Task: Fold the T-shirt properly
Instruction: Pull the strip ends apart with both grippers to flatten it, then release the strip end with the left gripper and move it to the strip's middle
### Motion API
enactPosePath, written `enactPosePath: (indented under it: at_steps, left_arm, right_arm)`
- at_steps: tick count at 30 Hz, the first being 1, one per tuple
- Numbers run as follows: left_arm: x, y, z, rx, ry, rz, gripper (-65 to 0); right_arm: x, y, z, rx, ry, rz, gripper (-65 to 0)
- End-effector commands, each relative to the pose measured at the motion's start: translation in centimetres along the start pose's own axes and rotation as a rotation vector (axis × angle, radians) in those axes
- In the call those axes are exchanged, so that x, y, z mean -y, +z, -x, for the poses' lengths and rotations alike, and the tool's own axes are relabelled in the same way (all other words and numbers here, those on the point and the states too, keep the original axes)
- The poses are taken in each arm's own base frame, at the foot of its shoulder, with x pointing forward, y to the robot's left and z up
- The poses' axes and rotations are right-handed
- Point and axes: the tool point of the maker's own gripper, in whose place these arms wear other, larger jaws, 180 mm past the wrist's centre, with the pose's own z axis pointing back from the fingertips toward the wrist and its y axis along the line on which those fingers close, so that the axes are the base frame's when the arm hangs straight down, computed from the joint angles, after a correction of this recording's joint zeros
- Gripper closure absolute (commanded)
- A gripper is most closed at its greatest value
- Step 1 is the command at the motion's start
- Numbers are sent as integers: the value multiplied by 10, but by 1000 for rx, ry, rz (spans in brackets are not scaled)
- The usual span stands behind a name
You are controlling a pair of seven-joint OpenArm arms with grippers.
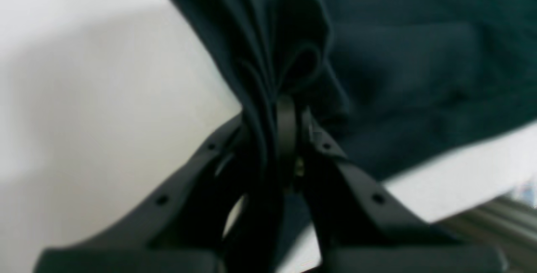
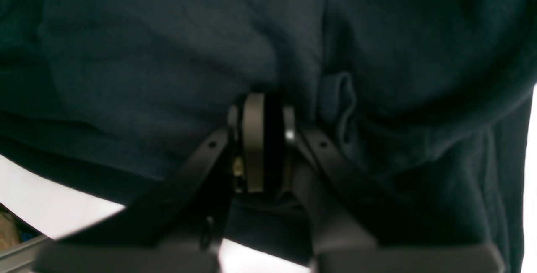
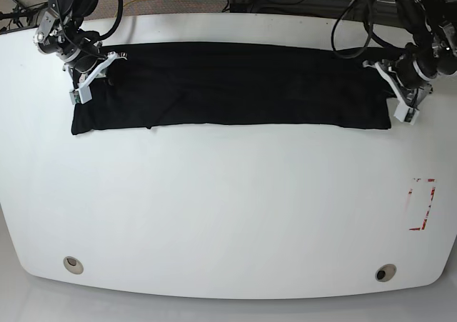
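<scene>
T-shirt point(image 3: 228, 86): a long black band lying flat across the upper part of the white table point(image 3: 228, 215) in the base view, running from upper left to upper right.
Left arm pose: reaches in from the upper right corner of the base view and bends down to the right end of the cloth, wrist angled toward the table.
Left gripper point(image 1: 289, 109): jaws drawn close together on a bunched edge of the T-shirt; folds of fabric rise in pleats from between them in the left wrist view.
Right arm pose: comes in from the upper left corner of the base view, wrist tilted down over the left end of the cloth.
Right gripper point(image 2: 262, 109): jaws narrow, pinching the T-shirt; dark cloth fills nearly the whole right wrist view around them.
Base view only: the full outline of the cloth, both arms at its opposite ends, two round holes point(image 3: 72, 265) near the table's lower corners, a red-and-white mark point(image 3: 421, 204) at the right edge, cables point(image 3: 350, 15) beyond the far edge.
Left wrist view only: the pleated fabric at the grip, bare table to the left of it.
Right wrist view only: a small upright fold of fabric just right of the jaws; white table at lower left.
</scene>
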Motion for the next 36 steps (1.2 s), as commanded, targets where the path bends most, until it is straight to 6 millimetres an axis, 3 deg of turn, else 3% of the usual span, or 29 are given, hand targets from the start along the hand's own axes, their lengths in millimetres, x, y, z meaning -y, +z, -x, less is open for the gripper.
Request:
enactPosePath:
  at_steps: [1, 5, 12, 21, 26, 36]
  left_arm:
    - [22, 0, -17, 19, -90, 47, -28]
    - [54, -12, -20, -25, -174, 127, -28]
    - [117, -38, -46, 8, -238, 285, -29]
    - [181, -55, -70, 60, -271, 443, -31]
    - [202, -68, -68, 53, -206, 512, -31]
    - [210, -77, -73, 36, -215, 487, -31]
  right_arm:
    - [5, 3, 13, -68, 13, 30, -52]
    - [6, 3, 13, -68, 15, 31, -52]
    - [6, 3, 13, -68, 15, 31, -52]
    - [5, 2, 11, -64, 14, 27, -52]
    - [5, 2, 10, -60, 15, 28, -52]
    - [5, 2, 9, -59, 14, 27, -52]
